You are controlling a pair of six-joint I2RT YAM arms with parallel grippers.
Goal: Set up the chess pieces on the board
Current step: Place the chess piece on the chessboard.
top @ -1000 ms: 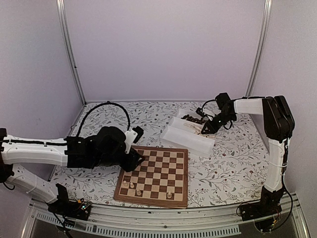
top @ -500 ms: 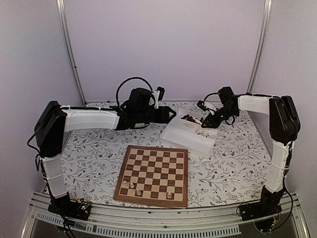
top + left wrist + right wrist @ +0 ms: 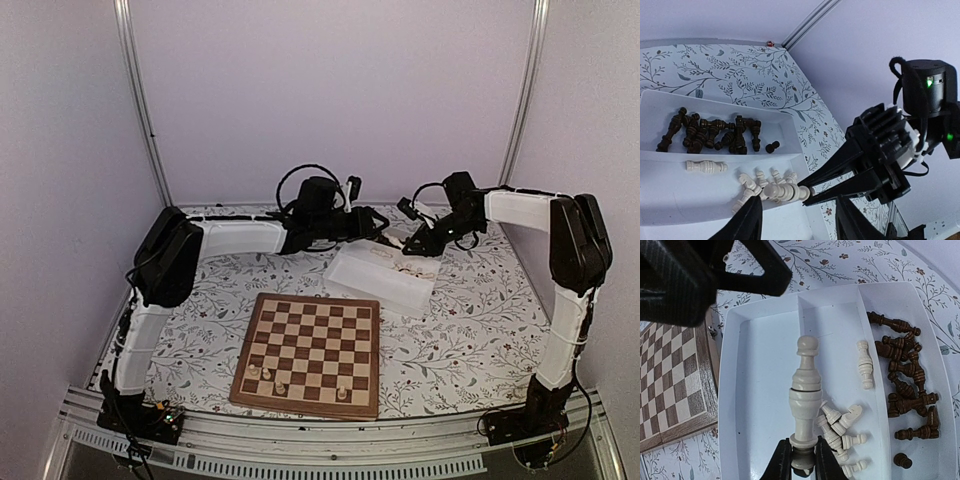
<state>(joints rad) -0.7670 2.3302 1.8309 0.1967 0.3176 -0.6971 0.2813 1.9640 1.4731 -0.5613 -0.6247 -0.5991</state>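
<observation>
My right gripper (image 3: 802, 463) is shut on the base of a tall cream chess piece (image 3: 805, 390) and holds it above the white tray's (image 3: 760, 390) pale compartment. Several cream pieces (image 3: 842, 432) lie loose there. Dark pieces (image 3: 905, 375) lie in the other compartment. My left gripper (image 3: 798, 210) is open and empty. It hovers over the tray's edge right beside the right gripper (image 3: 812, 192). The board (image 3: 310, 345) lies in front of the tray with several cream pieces (image 3: 267, 376) on its near rows.
The tray (image 3: 385, 275) sits slanted behind the board's far right corner. Both arms meet over it near the back wall. The board's edge (image 3: 670, 380) shows left of the tray in the right wrist view. The left gripper's black fingers (image 3: 715, 270) loom at that view's top left.
My left arm has swung from the board's left side up and back to the tray. My right gripper stays over the tray with the cream piece.
</observation>
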